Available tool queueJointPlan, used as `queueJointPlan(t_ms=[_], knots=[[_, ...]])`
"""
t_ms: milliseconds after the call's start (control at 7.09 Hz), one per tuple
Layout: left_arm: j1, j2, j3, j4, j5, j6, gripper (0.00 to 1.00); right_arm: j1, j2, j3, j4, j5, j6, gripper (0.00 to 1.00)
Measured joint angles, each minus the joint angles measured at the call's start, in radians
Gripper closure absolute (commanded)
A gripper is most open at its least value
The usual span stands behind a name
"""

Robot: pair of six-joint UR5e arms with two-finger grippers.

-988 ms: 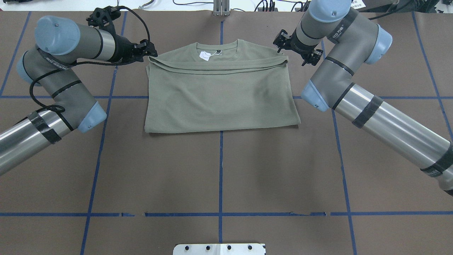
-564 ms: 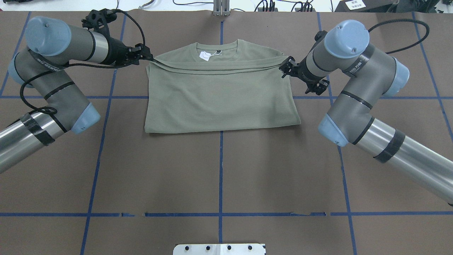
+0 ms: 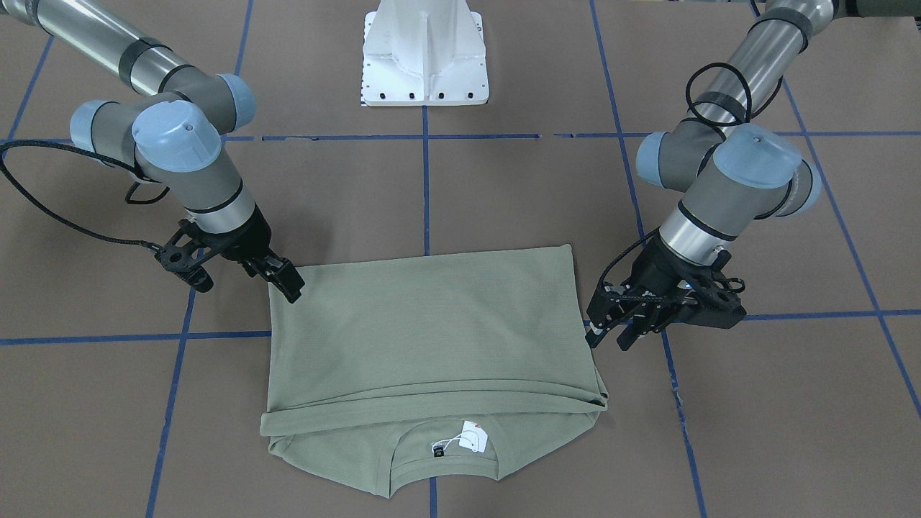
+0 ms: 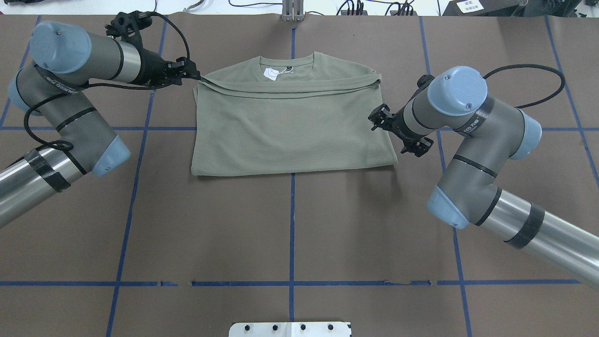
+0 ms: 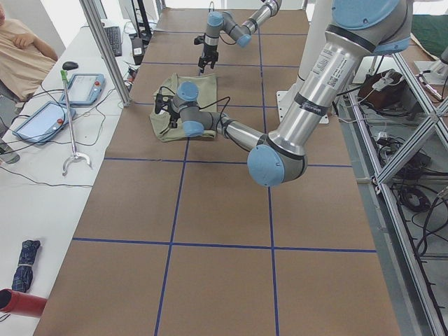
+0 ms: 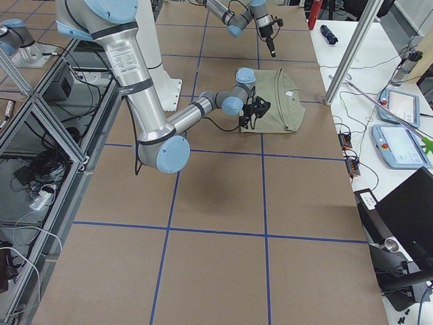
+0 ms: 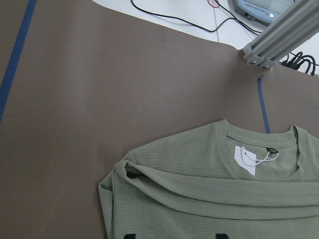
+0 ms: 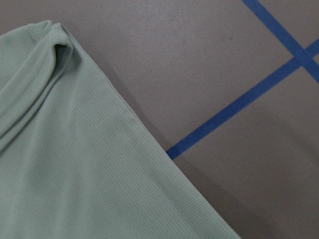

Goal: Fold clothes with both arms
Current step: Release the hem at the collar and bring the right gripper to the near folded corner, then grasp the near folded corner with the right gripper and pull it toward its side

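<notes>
The pale sage-green shirt (image 4: 290,126) lies folded flat mid-table, its collar and white tag (image 4: 270,73) on the far side. It also shows in the front view (image 3: 432,338). My left gripper (image 4: 196,76) hovers open at the fold's far-left corner, holding nothing. In the left wrist view its fingertips stand wide apart at the bottom edge over the shirt (image 7: 209,199). My right gripper (image 4: 374,119) is open and empty beside the shirt's right edge, and it shows in the front view (image 3: 288,286). The right wrist view shows only the shirt's edge (image 8: 75,164) and brown table.
Blue tape lines (image 4: 292,224) divide the brown table cover. The white pedestal base (image 3: 424,57) stands at the robot's side. An aluminium post (image 4: 292,11) and cables sit at the far edge. A side bench with tablets (image 5: 42,105) lies beyond it.
My right gripper moved away from the shirt's far-right corner and drew back toward the robot along the right edge. My left gripper stayed near the far-left corner and barely moved.
</notes>
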Motion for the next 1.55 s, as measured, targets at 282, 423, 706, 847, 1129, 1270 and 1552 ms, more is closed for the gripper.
queueJointPlan(t_ms=[282,423,706,847,1129,1270,1552], knots=[[-0.001,0.001,0.000,0.000,0.000,-0.001,0.38,-0.024,-0.032,0.023,0.000,-0.004,0.041,0.09],[-0.002,0.001,0.000,0.000,0.000,0.000,0.38,-0.032,-0.038,0.024,0.000,-0.011,0.048,0.12],[-0.003,0.002,0.000,0.001,0.001,0.000,0.38,-0.045,-0.044,0.020,0.000,-0.021,0.052,0.23],[-0.003,0.002,0.000,0.001,0.001,-0.001,0.38,-0.049,-0.047,0.019,0.000,-0.022,0.053,0.48],[-0.005,0.002,0.000,0.002,0.002,-0.001,0.38,-0.051,-0.058,0.021,0.000,-0.023,0.053,0.81],[-0.008,0.002,0.000,0.002,0.002,0.000,0.38,-0.052,-0.063,0.022,0.000,-0.023,0.053,1.00],[-0.016,0.001,0.000,0.004,0.003,0.000,0.38,-0.052,-0.066,0.024,0.000,-0.019,0.051,1.00]])
